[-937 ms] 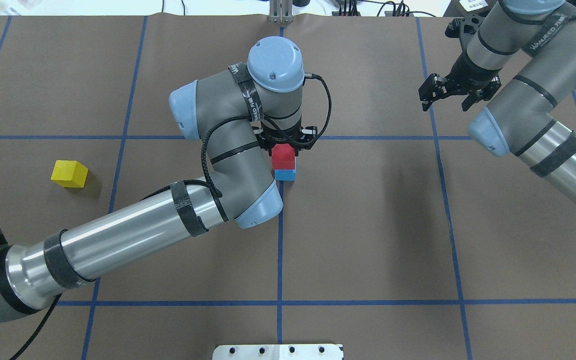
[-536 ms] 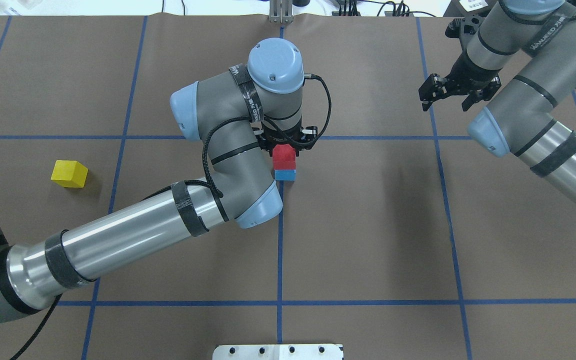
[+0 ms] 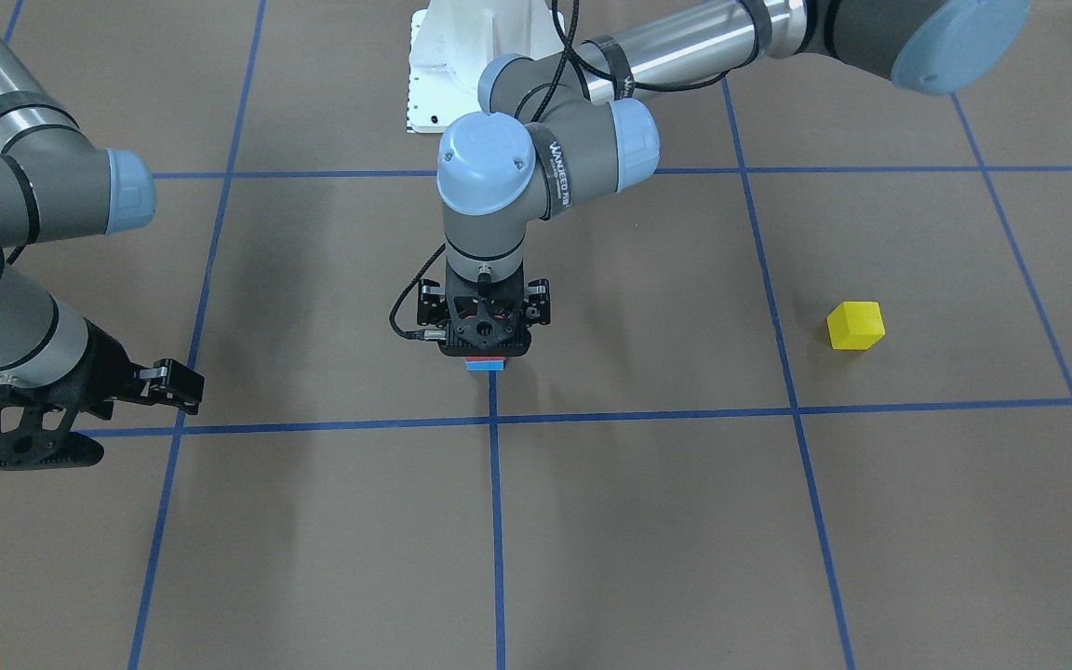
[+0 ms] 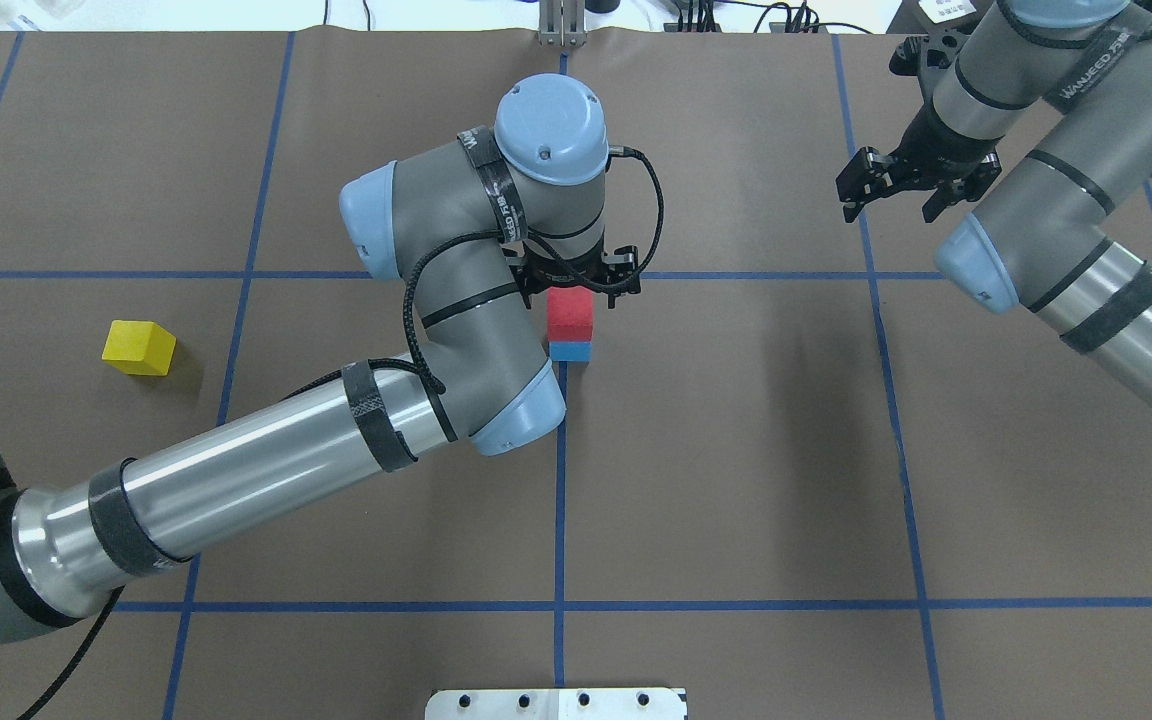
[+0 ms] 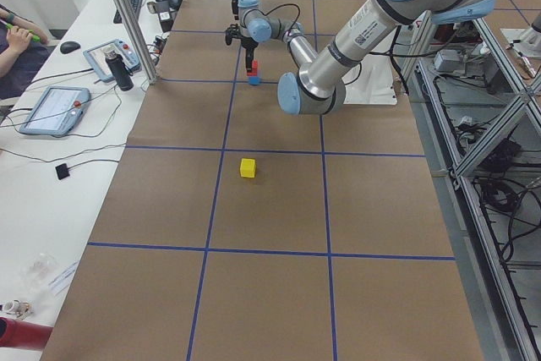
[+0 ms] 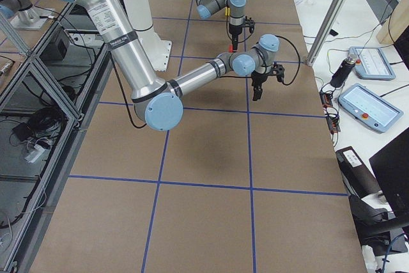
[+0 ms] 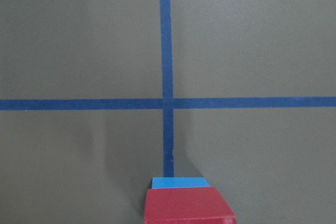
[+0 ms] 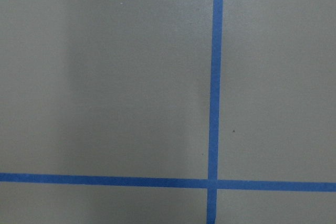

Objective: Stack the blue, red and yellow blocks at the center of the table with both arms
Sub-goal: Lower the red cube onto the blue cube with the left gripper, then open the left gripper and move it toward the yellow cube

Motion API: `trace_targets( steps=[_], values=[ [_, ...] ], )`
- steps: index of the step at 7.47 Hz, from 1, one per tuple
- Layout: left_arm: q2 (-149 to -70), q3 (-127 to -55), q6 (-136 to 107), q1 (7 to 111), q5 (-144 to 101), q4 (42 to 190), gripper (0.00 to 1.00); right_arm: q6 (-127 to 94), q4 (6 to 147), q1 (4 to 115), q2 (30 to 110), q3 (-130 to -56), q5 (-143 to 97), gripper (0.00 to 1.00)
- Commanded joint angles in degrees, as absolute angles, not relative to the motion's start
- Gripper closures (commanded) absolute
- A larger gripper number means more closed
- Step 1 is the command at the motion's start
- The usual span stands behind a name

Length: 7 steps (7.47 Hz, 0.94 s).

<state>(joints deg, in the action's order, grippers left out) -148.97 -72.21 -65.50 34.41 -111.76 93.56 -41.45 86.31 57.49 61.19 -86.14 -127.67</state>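
Front-facing: the left gripper (image 3: 485,346) is hanging right over the stack by the table's (image 3: 648,521) centre cross (image 3: 494,421). Overhead: the red block (image 4: 569,313) is sitting on the blue block (image 4: 569,350), jaws seemingly spread beside red, not clamping; a finger dragging on the lift could be toppling it. The yellow block (image 4: 139,347) is waiting well left, the left arm (image 4: 266,460) bending between. The right gripper (image 4: 891,195) is idling agape, empty.

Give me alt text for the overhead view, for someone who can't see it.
The left gripper is poised over a red block stacked on a blue block near the centre of the table. A yellow block lies alone at far left; the right gripper hangs open at upper right.
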Motion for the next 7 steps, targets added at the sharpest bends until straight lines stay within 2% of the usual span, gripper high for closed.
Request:
trace_targets(
  steps=[1, 2, 4, 5, 7],
  values=[
    [-148.7, -75.9, -65.6, 37.6, -116.1, 92.4, 0.0, -41.0, 86.2, 57.7, 61.3, -86.2, -127.4, 0.01],
    [-147.2, -79.2, -65.6, 40.6, -119.7, 92.3, 0.0, -40.8, 86.2, 58.3, 61.3, -86.2, -127.4, 0.0],
    [-131.0, -97.3, -64.9, 44.4, -120.6, 90.8, 0.0, -40.9, 86.2, 59.2, 61.3, -86.2, -127.6, 0.0],
    [-123.1, -103.5, -63.6, 47.2, -120.6, 90.4, 0.0, -41.3, 86.2, 59.3, 61.3, -86.2, -127.5, 0.01],
    [-112.6, -105.0, -50.2, 50.2, -120.2, 90.8, 0.0, -41.7, 85.5, 59.2, 61.3, -86.2, -127.3, 0.01]
  ],
)
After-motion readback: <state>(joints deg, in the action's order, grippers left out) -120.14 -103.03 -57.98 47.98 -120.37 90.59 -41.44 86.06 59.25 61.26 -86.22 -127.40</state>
